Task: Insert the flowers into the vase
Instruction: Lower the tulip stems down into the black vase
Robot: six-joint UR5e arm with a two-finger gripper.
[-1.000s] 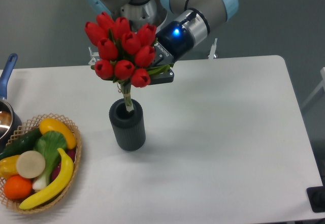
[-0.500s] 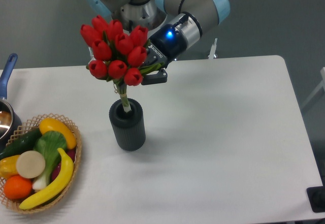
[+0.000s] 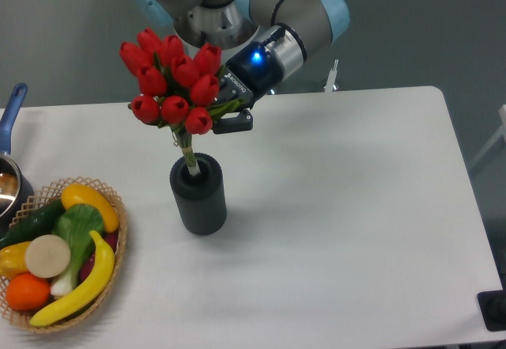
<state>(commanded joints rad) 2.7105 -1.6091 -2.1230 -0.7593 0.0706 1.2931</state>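
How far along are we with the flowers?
Done: the stem ends are inside the vase mouth. In hand: the gripper holds the flowers just under the buds, tilted left. Left: lower them fully and let go.

I count approx 10 red tulip buds in 1 bunch of flowers (image 3: 172,84) left of the fingers, 1 vase (image 3: 198,194) below them, 1 fruit basket (image 3: 113,200), 1 banana (image 3: 77,291), 1 orange (image 3: 26,290)

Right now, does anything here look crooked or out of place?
Only the flowers: the bunch leans left while its stems enter the vase, with the gripper at its side. Nothing is spilled or knocked over.
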